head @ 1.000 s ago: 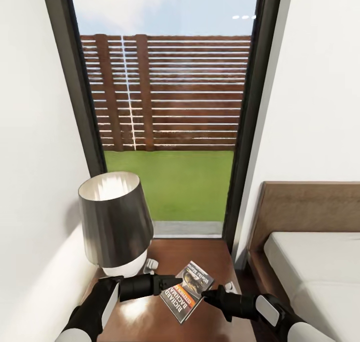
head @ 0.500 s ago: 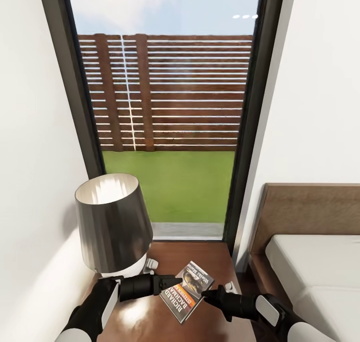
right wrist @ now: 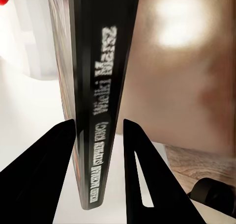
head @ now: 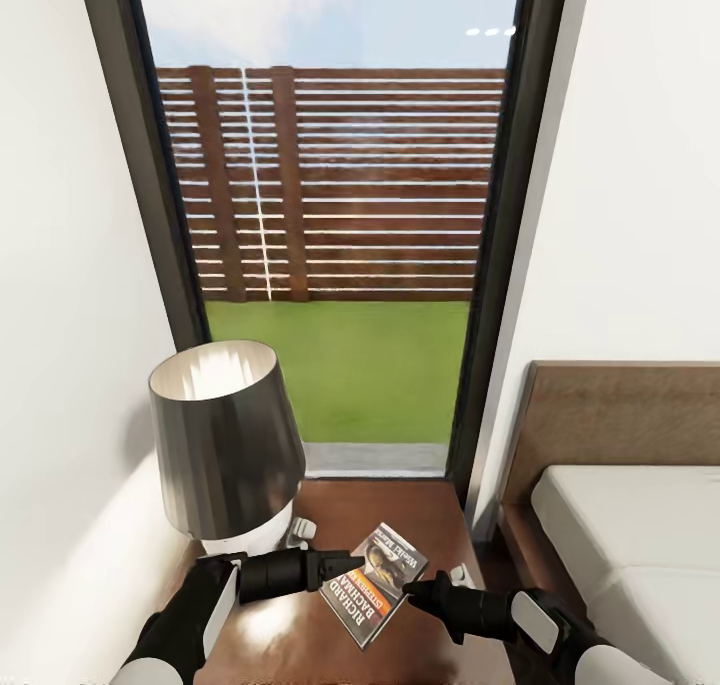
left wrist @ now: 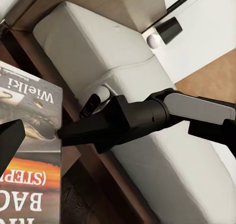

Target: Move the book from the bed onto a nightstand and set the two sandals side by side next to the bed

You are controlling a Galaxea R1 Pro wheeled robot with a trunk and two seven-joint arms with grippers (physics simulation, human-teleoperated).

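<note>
Bed (head: 620,525): at your right, mattress bare.
Nightstand (head: 400,505): left of it, carrying a lamp (head: 225,445).
Book (head: 375,583): over the nightstand's near part.
Right gripper (head: 408,593): your right wrist view shows its fingers astride the spine (right wrist: 101,111).
Left gripper (head: 350,563): tips at the book's left edge; you cannot tell its grip.

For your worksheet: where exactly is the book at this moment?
In the head view the book is over the nightstand, between the left gripper and right gripper, right of the lamp and left of the bed.
</note>
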